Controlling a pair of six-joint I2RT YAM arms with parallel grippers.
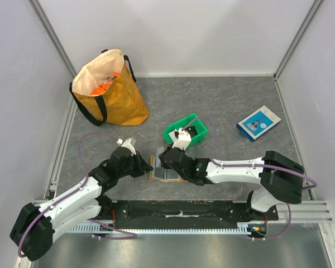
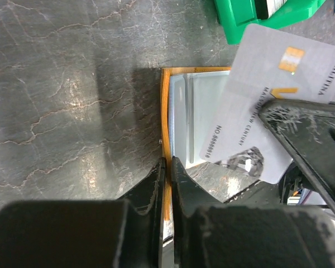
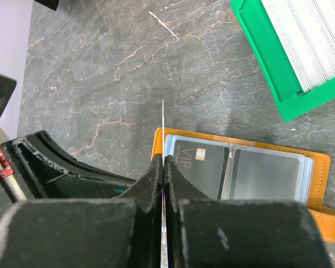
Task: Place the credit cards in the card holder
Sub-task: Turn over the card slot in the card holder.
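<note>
- Left wrist view: the left gripper (image 2: 168, 166) had its jaws pinched narrow on the orange edge of the card holder (image 2: 165, 111), bottom centre of the frame, apparently steadying it open on the table (image 2: 72, 84).
- In the right wrist view the right gripper (image 3: 163, 163) clamped a light credit card (image 3: 163, 117) edge-on over the holder's left end (a black card (image 3: 196, 163) already sat in a sleeve there).
- The step in hand looked like insertion. The next move called for laying the card flatter and sliding its edge into a free sleeve.
</note>
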